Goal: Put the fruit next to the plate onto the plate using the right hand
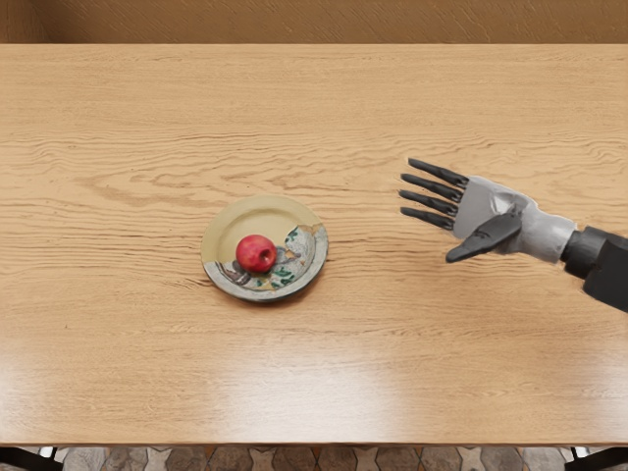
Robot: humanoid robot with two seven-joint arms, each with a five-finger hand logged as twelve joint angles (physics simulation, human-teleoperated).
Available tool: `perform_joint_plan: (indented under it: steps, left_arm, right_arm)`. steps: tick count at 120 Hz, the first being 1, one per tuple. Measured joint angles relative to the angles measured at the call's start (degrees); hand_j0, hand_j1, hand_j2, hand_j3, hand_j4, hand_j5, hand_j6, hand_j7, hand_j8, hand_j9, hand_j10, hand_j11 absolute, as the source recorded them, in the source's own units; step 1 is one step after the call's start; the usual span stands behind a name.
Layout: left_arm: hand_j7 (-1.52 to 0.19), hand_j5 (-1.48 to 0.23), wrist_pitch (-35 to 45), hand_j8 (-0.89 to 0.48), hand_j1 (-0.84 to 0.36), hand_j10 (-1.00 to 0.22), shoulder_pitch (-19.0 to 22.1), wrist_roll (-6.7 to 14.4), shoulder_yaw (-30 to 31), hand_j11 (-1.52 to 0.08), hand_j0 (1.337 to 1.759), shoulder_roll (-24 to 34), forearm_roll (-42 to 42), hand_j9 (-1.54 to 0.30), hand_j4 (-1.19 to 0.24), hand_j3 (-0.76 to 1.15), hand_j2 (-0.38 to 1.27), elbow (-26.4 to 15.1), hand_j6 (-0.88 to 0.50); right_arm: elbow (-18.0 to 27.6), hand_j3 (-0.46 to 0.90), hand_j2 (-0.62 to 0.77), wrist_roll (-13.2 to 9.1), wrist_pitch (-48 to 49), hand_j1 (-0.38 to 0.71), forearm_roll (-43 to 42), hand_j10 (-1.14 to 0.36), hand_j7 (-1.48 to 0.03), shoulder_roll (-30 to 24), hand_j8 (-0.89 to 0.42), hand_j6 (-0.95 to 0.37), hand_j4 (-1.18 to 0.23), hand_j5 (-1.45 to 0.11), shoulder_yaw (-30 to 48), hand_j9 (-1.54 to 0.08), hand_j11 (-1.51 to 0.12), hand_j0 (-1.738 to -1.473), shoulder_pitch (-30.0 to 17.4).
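Note:
A red apple (256, 253) lies on a round yellow plate (253, 221) with a painted pattern along its lower right rim, left of the table's middle. My right hand (438, 211) hovers well to the right of the plate, its arm coming in from the right edge. Its dark fingers (432, 186) are spread flat and point left toward the plate, holding nothing. A wide strip of bare wood separates the hand from the plate. The left arm does not show.
The wooden table (314, 108) fills the view, with its far edge at the top and its front edge near the bottom, where a patterned floor shows.

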Motion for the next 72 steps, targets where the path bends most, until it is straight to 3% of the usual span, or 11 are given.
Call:
perform_joint_plan:
  steps: [37,72]
  left_arm:
    - [-0.01,-0.01,0.0,-0.01,0.34,-0.01,0.07,0.0,0.0,-0.01,1.658,0.0,-0.01,-0.01,-0.01,0.0,0.0,0.0,-0.01]
    - [-0.01,-0.01,0.0,-0.01,0.34,-0.01,-0.01,0.0,-0.06,-0.01,1.658,0.0,0.04,-0.01,-0.01,0.0,0.0,-0.08,-0.01]
  right_arm:
    - [-3.28,0.0,0.0,0.0,0.18,-0.35,2.53,0.0,0.0,-6.05,0.0,0.0,0.0,0.0,11.47,0.0,0.0,-1.658,-4.0]
    - [-3.3,0.0,0.0,0.0,0.19,-0.35,3.44,0.0,0.0,-6.67,0.0,0.0,0.0,0.0,11.28,0.0,0.0,-1.658,-3.83]
